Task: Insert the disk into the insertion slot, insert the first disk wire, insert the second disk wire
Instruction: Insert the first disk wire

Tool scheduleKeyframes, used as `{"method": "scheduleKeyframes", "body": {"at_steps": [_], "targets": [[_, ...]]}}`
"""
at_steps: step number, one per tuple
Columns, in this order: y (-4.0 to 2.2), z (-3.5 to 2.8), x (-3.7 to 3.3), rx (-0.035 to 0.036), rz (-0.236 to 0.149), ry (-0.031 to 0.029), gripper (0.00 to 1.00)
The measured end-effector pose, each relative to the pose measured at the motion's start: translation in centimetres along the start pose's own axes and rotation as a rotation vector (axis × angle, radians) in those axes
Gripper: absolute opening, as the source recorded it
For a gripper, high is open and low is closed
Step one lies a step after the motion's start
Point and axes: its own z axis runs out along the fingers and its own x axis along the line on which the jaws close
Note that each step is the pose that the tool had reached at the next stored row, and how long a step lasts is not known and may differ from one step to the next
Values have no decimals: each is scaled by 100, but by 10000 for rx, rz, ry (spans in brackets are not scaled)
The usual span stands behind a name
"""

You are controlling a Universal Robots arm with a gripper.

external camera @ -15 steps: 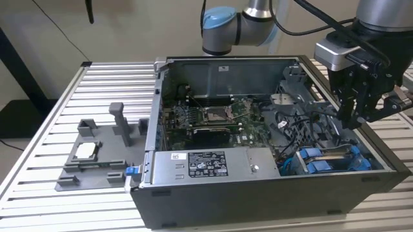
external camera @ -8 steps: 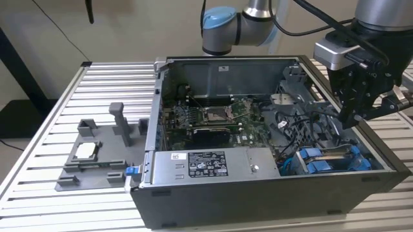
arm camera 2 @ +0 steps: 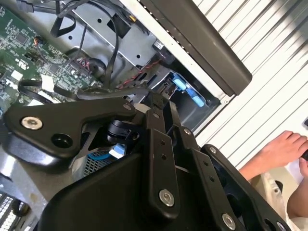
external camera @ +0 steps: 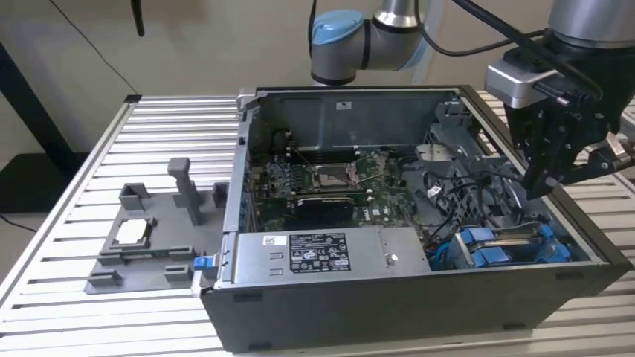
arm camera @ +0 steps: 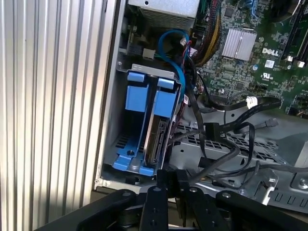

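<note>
**One disk sitting in its slot, fingers closed above it**

One disk (external camera: 512, 239) is sitting inside the insertion slot (arm camera: 151, 71), at the corner of the PC case (external camera: 397, 312) nearest the camera on the exterior view's right. In the first wrist view the disk (arm camera: 157, 139) is standing on its edge between the blue parts of its carrier, with the connector edge facing out of the slot.

The gripper (external camera: 539, 190) is hanging over that corner of the case, above the slot and not touching the disk. In both wrist views the fingers (arm camera: 162, 179) are lying drawn together, with the tips almost meeting (I am seeing only a thin line between them). Several black wires (arm camera: 216, 139) are running loosely over the grey metal just beside the fingertips. I cannot tell if one of them is pinched there. A blue cable (arm camera: 185, 48) is looping near the top of the slot.

In the exterior view the power-supply box (external camera: 317, 253) is lying beside the slot, and the motherboard (external camera: 337, 178) is lying behind it. The case is standing on a slatted table (external camera: 59, 245), near a grey fixture (external camera: 149, 238). A person's hand (arm camera 2: 279, 147) is resting beyond the case in the second wrist view.
</note>
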Motion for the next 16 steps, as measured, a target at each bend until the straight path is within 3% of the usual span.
{"method": "scheduleKeyframes", "body": {"at_steps": [3, 11, 13, 16], "targets": [[-26, 12, 38, -156, -4, -32, 19], [-114, 43, 75, -855, -35, -89, 19], [-125, 49, 81, -957, -29, -78, 19], [-125, 59, 84, -989, 119, -46, 19]]}}
